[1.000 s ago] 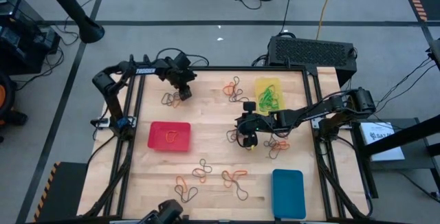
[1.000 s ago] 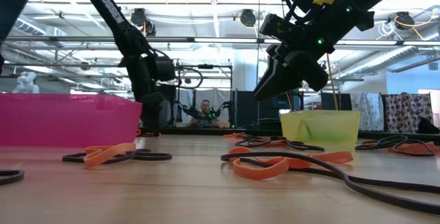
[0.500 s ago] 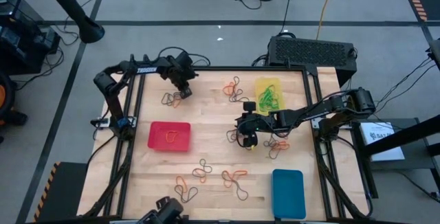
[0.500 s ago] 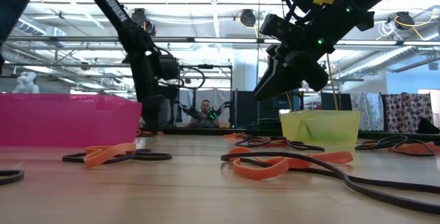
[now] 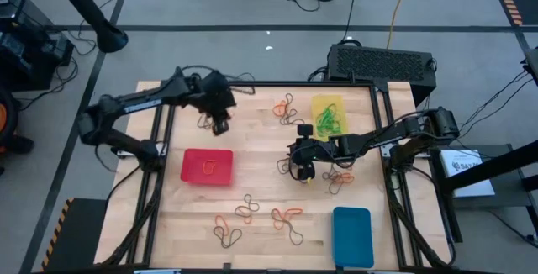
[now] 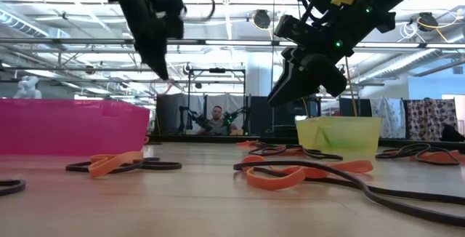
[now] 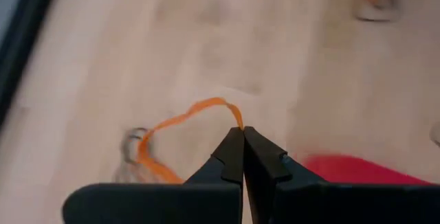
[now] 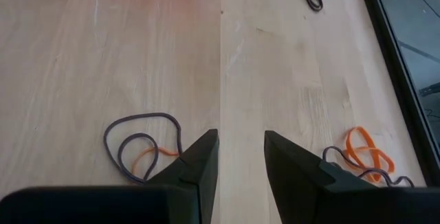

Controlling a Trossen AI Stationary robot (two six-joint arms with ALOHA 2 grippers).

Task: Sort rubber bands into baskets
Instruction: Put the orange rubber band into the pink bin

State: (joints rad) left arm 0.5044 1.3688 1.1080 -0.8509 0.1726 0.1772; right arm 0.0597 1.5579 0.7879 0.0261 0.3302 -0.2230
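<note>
Above the table's far-left part, the left gripper (image 7: 242,133) pinched a thin orange rubber loop (image 7: 180,122) near the shallow red plastic basket (image 5: 207,166); right gripper (image 8: 240,148) hung parted mid-table, many bands unsorted

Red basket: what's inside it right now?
The red basket holds one orange rubber band, seen from the high view. From the low view its pink wall hides the inside. The left gripper holds another orange band above the table.
</note>
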